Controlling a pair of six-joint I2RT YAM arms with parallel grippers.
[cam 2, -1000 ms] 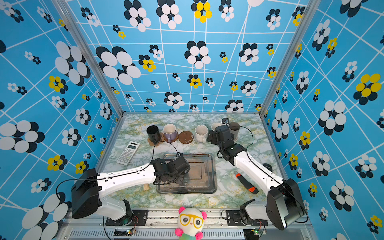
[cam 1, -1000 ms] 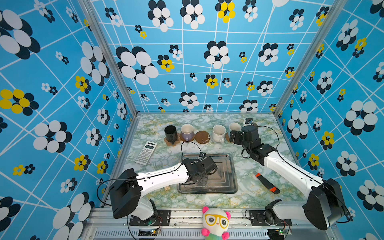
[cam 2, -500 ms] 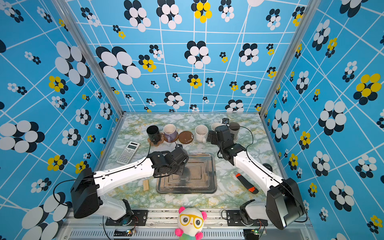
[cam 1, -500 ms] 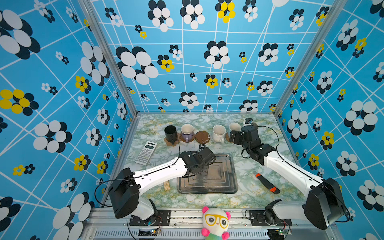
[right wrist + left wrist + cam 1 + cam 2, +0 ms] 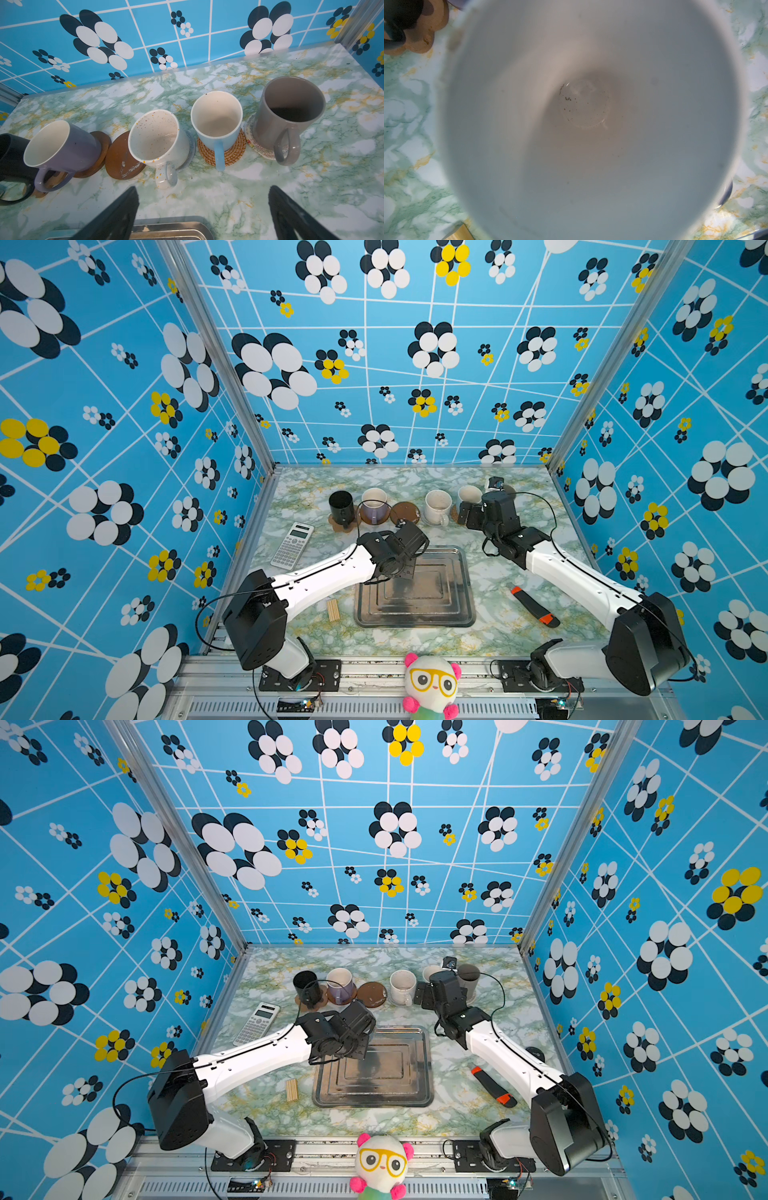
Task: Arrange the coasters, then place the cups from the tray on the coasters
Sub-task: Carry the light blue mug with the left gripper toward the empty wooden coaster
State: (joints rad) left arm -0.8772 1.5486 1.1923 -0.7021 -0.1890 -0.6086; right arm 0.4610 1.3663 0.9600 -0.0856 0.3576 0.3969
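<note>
Risk: left gripper [image 5: 402,558], clamped on mug [image 5: 583,135], clips lavender mug [image 5: 62,145] beside bare brown coaster [image 5: 121,161]; tight gap. Right gripper [image 5: 202,189] spread.

Bright, even light fills both top views, edges bowed by the lens. The left wrist view's mug [image 5: 581,124] is blurred, out of focus.

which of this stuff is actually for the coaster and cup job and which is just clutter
For the job: tray, black mug, lavender mug, white mug, light blue mug, grey mug, carried mug, bare brown coaster, coasters under mugs.

Lying about: calculator, wooden sticks, black-orange tool, plush toy.
</note>
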